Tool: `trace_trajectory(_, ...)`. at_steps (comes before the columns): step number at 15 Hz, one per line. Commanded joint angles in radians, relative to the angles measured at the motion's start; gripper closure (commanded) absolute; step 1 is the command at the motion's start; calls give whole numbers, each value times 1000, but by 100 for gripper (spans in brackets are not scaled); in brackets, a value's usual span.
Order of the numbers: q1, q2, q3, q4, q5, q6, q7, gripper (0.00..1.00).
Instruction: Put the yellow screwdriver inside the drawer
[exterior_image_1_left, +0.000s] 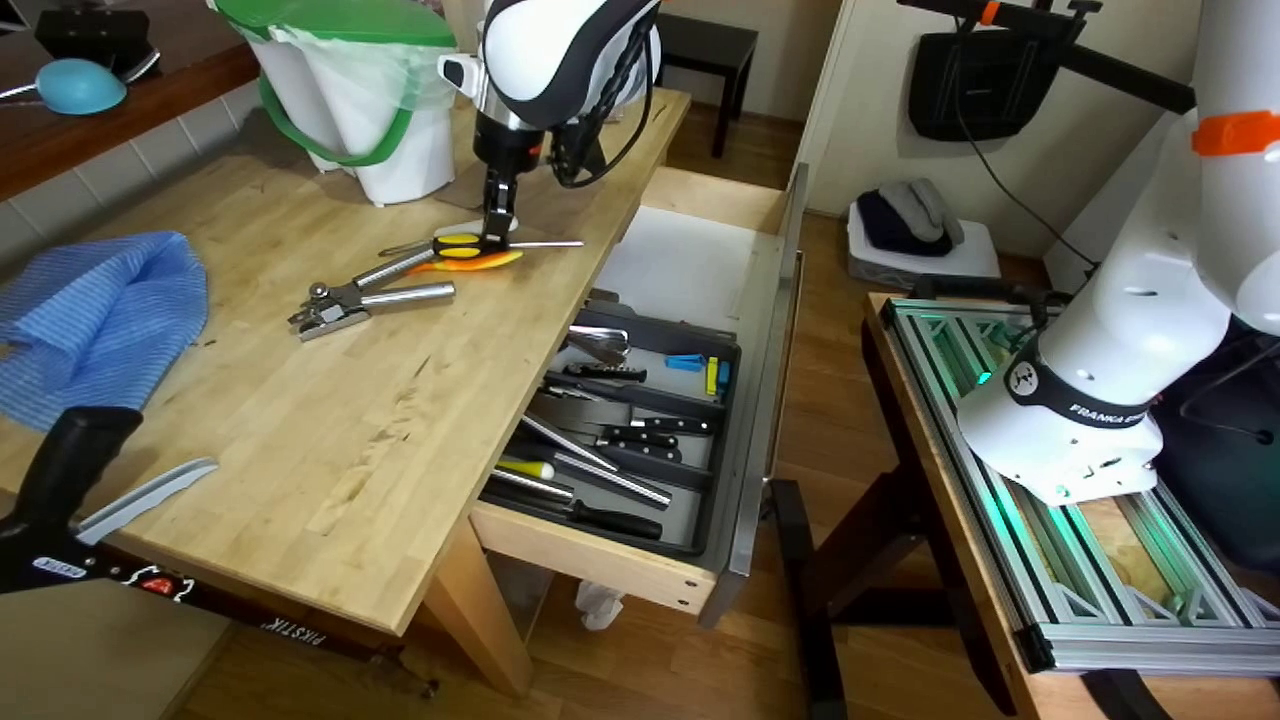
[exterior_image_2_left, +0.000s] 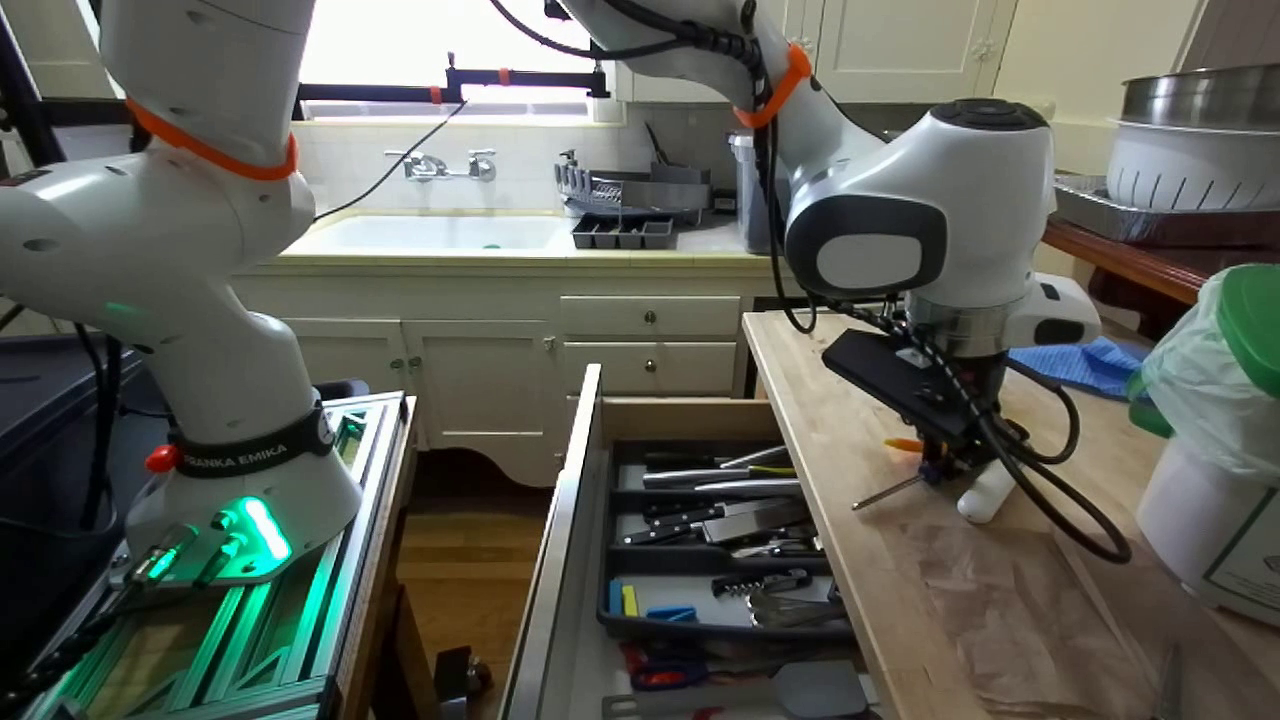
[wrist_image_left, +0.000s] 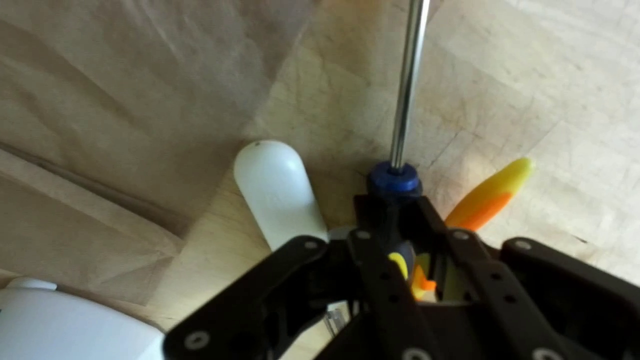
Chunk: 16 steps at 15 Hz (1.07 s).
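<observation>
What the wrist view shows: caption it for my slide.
Gripper closed on the yellow screwdriver, between a rounded white object and a yellow-orange handle.

You're in kitchen, home type by look of it. Your evidence: white sink (exterior_image_2_left: 440, 232), wall tap (exterior_image_2_left: 428, 167), tiled wall (exterior_image_2_left: 520, 150), bright window (exterior_image_2_left: 440, 45) above; dish rack (exterior_image_2_left: 610, 195) on counter (exterior_image_2_left: 400, 259); cream cabinets (exterior_image_2_left: 480, 380). Slotted white colander (exterior_image_2_left: 1195, 165) near worktop. On your wooden worktop (exterior_image_1_left: 400, 430): blue striped cloth (exterior_image_1_left: 110, 310), green-lidded pail (exterior_image_1_left: 415, 175). Pulled-out drawer (exterior_image_1_left: 590, 560), divided tray (exterior_image_2_left: 700, 558) inside, black-handled knives (exterior_image_1_left: 685, 426) in that. Wood floor (exterior_image_2_left: 460, 560). Lab-like part: your Franka arm (exterior_image_1_left: 1130, 310), standing on metal frame (exterior_image_1_left: 1150, 650).
</observation>
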Motion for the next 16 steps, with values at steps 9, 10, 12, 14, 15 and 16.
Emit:
trace_trajectory(9, 7, -213, -4, -120, -23, -279, 36, 94)
trace_trajectory(10, 17, -246, -24, -140, -41, -328, 49, 94)
trace_trajectory(12, 15, -311, -50, -182, -57, -440, 18, 94)
trace_trajectory(14, 3, -354, -78, -214, -72, -527, -111, 94)
trace_trajectory(15, 2, -373, -95, -236, -66, -548, -153, 94)
trace_trajectory(16, 0, -384, -114, -258, -76, -552, -225, 94)
